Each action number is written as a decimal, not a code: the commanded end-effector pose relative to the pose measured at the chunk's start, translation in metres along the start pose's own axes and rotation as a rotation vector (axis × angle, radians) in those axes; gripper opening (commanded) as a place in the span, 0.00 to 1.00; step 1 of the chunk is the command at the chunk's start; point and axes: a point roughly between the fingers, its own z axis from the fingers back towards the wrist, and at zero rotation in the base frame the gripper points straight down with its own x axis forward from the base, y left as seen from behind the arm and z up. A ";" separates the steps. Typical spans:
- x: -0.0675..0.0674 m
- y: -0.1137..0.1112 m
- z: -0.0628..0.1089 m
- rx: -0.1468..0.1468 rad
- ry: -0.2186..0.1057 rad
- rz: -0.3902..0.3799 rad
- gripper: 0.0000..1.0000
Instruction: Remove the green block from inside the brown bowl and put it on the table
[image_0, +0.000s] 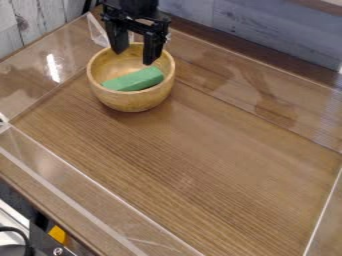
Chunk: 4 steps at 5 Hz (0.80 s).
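you have the green block (135, 80) lying inside the brown bowl (131, 79), flat on the pale inner floor and angled, one end toward about eight o'clock and the other toward two o'clock. it sits slightly toward the six o'clock side of the bowl's middle. the bowl itself stands on the table (201, 160) near the far left part of the surface, at roughly eleven o'clock from the table's centre.

your gripper (138, 46) hangs at the bowl's twelve o'clock edge, pointing straight down. its two black fingers (118, 41) are spread wide apart, as wide as you will see them here, with clear space between them. the block lies just below and toward six o'clock of the fingertips; its two o'clock end is nearest the right-hand finger as you look at the view. the tips appear to be at about the level of the far rim, and you cannot tell from this angle whether either one touches the rim or the block. nothing is clamped between the jaws; they are open and empty.

clear plastic walls (54, 160) run along the table's edges.
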 end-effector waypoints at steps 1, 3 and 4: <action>0.007 0.008 0.014 0.018 -0.060 0.010 1.00; 0.008 0.009 0.013 0.021 -0.066 0.006 1.00; 0.010 0.011 0.005 0.021 -0.054 0.012 1.00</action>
